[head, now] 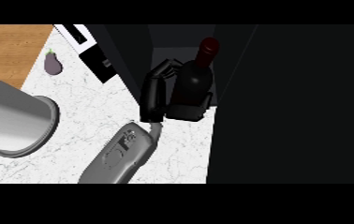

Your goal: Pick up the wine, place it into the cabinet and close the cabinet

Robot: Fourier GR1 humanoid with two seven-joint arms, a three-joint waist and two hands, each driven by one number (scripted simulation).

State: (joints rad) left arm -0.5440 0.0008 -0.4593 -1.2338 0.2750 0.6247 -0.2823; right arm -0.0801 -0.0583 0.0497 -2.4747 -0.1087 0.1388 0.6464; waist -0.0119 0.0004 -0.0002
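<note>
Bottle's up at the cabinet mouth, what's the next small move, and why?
Probably ease the bottle deeper into the cabinet before letting go: the hand is curled round it at the opening, upright, not clearly set down inside.

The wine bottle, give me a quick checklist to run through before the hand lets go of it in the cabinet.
1. Hold: the black hand has its fingers curled round the dark glass wine bottle with the red cap: ok.
2. Bottle upright: ok.
3. Bottle inside the dark open cabinet: not fully yet.
4. Bottle base resting on the cabinet floor: cannot tell.
5. Which hand holds it: cannot tell.
6. Purple eggplant on the white marble counter clear of the arm: ok.
</note>
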